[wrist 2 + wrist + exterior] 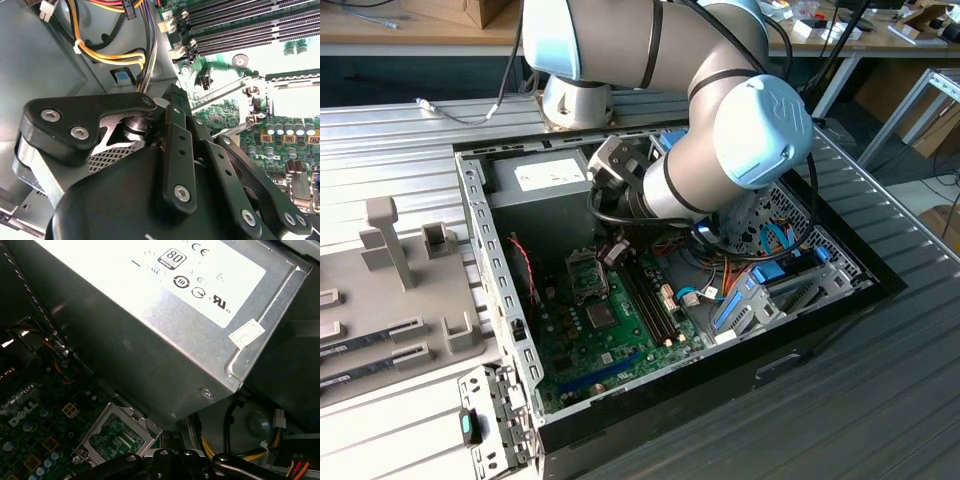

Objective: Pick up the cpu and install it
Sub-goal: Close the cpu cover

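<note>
Installation looks unfinished: the gripper hangs just above the seemingly open socket in the computer case (grip shut and empty, so it does not carry the cpu).

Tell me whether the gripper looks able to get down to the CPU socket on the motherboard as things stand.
Probably yes. The gripper hangs inside the open case just above the CPU socket, whose frame stands open in the second wrist view, with nothing visible between them.
</note>
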{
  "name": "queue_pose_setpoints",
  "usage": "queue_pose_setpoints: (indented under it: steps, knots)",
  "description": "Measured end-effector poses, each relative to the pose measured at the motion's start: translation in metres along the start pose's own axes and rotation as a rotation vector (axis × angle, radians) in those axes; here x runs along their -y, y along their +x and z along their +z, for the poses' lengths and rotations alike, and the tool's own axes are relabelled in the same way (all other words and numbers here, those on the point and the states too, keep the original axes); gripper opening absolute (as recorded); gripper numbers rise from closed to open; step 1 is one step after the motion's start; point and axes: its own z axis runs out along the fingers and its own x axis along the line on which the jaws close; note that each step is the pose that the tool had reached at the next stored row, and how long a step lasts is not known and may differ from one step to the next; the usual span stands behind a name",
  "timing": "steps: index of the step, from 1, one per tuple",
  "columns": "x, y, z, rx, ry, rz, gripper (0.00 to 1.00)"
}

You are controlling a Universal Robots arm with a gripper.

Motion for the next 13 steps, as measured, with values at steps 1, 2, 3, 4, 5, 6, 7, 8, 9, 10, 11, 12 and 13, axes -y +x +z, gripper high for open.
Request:
queue_pose_setpoints:
  steps: [1, 2, 3, 4, 5, 6, 7, 8, 9, 10, 11, 12, 13]
  knots:
    - [-0.0003, 0.0004, -0.0002, 0.0008, -0.0007, 0.0, 0.11]
    - [-0.0004, 0.0005, -0.0005, 0.0014, -0.0013, -0.001, 0.11]
    - [-0.0006, 0.0006, -0.001, 0.0022, -0.0022, -0.001, 0.11]
    - [-0.0008, 0.0007, -0.0015, 0.0027, -0.0029, -0.001, 0.11]
    - [-0.001, 0.0008, -0.0023, 0.0036, -0.0041, -0.001, 0.11]
    - [-0.0012, 0.0008, -0.0038, 0.0055, -0.0065, -0.002, 0.11]
    - [-0.0014, 0.0008, -0.0047, 0.0074, -0.0089, -0.003, 0.11]
    - [-0.0015, 0.0009, -0.0052, 0.0084, -0.0102, -0.003, 0.11]
    - [-0.0013, 0.001, -0.0054, 0.009, -0.0111, -0.003, 0.11]
    - [-0.0007, 0.0016, -0.0058, 0.0087, -0.0117, -0.004, 0.11]
    - [-0.0002, 0.002, -0.0061, 0.0083, -0.0119, -0.006, 0.11]
    - [0.0007, 0.0029, -0.0067, 0.0067, -0.0125, -0.009, 0.11]
    - [0.0013, 0.0035, -0.007, 0.0044, -0.0133, -0.014, 0.11]
